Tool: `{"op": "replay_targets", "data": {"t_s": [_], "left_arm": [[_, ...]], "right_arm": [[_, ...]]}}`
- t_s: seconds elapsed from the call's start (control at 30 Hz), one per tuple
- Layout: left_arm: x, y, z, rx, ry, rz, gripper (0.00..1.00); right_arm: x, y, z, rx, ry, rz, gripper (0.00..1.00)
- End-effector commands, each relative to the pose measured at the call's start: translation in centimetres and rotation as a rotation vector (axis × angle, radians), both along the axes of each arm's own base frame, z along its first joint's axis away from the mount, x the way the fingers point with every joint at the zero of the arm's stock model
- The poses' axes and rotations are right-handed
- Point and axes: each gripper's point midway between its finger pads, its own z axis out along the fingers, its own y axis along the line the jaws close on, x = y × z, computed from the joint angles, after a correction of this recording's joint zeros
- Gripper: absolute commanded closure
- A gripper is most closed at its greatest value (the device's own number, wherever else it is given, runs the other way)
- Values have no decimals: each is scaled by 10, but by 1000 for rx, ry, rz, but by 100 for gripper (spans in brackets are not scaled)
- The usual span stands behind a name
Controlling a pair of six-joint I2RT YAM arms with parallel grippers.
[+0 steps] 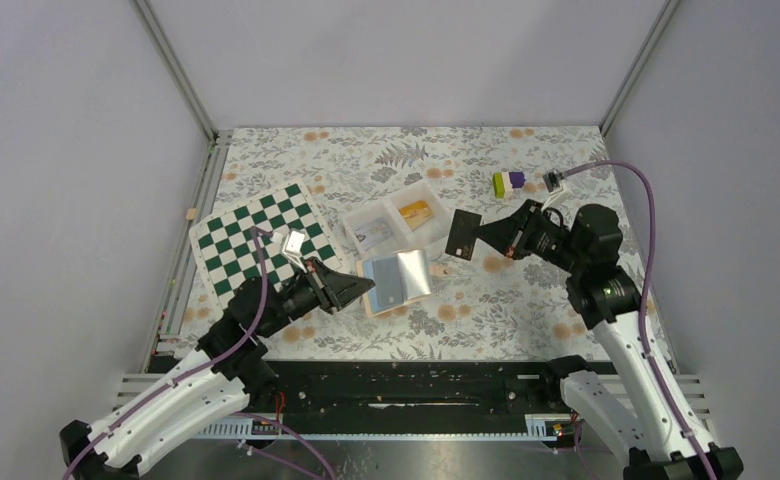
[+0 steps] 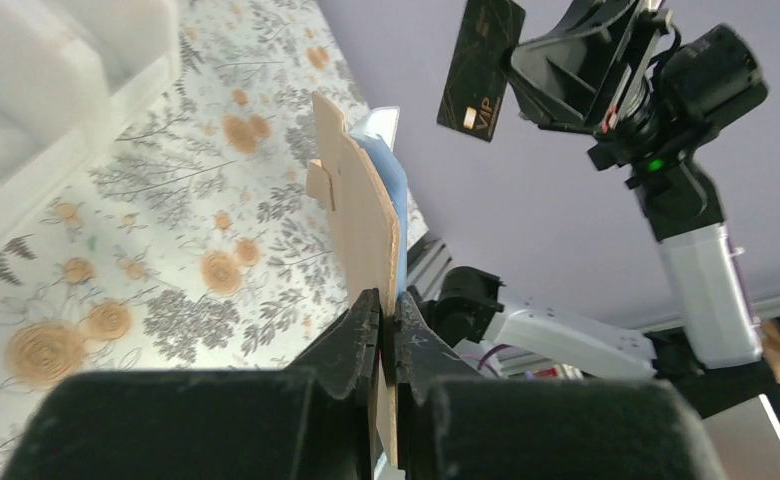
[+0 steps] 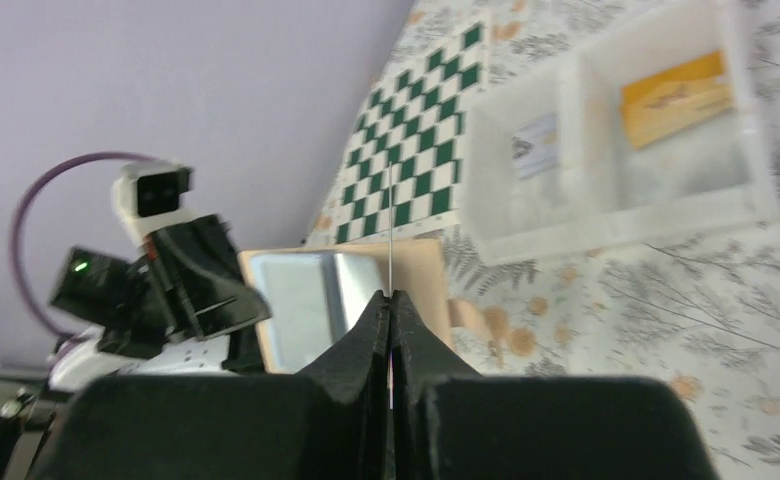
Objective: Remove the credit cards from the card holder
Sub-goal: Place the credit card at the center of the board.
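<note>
Overhead, wrist close-ups; card holder (image 1: 398,280) shared

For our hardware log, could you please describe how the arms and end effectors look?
Left arm and right arm: white lower links, black upper joints. Left end effector and right end effector: black, wedge-shaped. A purple cable follows each. Green wrist lights.

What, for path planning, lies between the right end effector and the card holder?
In the top view, only the dark card the right end effector grips, then bare floral tabletop before the card holder.
</note>
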Motion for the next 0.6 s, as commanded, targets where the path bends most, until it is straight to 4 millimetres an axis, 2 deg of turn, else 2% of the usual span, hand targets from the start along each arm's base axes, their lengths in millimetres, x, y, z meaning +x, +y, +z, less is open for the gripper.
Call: {"op": "replay_targets", "data": {"t_s": [0.0, 0.1, 0.2, 0.33, 0.43, 0.5, 0.57], "left_arm": [[5, 13, 22, 52, -67, 63, 100], [5, 16, 23, 68, -77, 68, 100], [4, 17, 24, 90, -87, 66, 100], [3, 19, 25, 111, -97, 64, 100], [4, 27, 28, 156, -105, 95, 100], [5, 36, 34, 169, -123, 131, 100], [6, 43, 40, 167, -141, 163, 100]], "right_arm": [[28, -20, -25, -163, 39, -64, 100], [44, -47, -72, -376, 179, -118, 100], [64, -71, -101, -433, 297, -220, 100], [96, -77, -126, -306, 357, -310, 100], [118, -97, -151, -283, 447, -419, 100], [129, -110, -168, -186, 490, -520, 100], [141, -113, -178, -66, 475, -601, 100]]}}
